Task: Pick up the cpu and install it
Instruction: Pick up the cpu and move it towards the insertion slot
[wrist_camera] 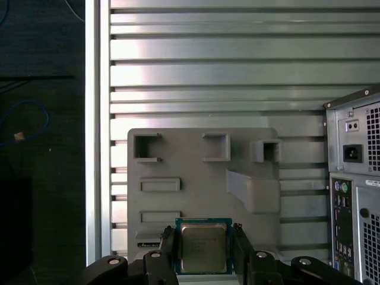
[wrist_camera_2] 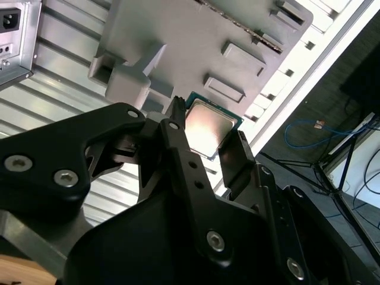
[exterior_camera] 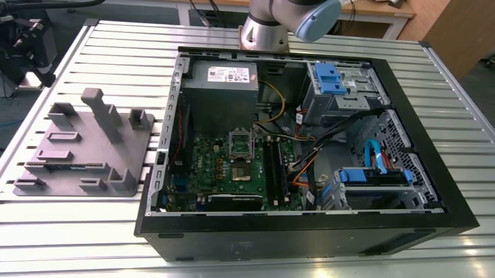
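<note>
My black pincer [wrist_camera: 203, 233] is clamped on the cpu [wrist_camera: 203, 249], a flat square chip with a smooth silvery lid and green rim, held between both fingers over the matte grey tray [wrist_camera: 196, 205].

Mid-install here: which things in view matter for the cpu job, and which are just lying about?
Job: cpu, clamped in the gripper; motherboard socket in the open computer case.
Lying about: grey parts tray, power supply, blue drive brackets, cables.

Grey fixture tray [exterior_camera: 81, 152] lies beside open computer case [exterior_camera: 270, 240].
</note>
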`<act>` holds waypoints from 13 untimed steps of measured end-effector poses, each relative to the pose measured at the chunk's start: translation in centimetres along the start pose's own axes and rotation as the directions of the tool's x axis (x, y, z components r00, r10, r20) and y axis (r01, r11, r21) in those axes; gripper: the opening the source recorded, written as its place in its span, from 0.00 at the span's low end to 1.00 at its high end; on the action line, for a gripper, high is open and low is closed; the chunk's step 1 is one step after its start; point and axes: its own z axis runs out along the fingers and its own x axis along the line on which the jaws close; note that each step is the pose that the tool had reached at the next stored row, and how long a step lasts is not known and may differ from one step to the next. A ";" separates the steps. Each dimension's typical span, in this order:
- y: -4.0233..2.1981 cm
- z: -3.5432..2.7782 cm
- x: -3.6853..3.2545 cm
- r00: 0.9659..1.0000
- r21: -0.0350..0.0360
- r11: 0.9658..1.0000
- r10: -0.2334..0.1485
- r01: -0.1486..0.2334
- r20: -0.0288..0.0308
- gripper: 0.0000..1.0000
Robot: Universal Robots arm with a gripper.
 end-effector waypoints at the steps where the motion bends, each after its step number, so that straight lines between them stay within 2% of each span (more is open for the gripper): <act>1: 0.01 0.01 -0.18 1.000 0.000 1.000 0.000 0.000 0.000 0.47; 13: 0.09 0.06 -2.32 1.000 0.000 1.000 0.000 0.000 0.000 0.47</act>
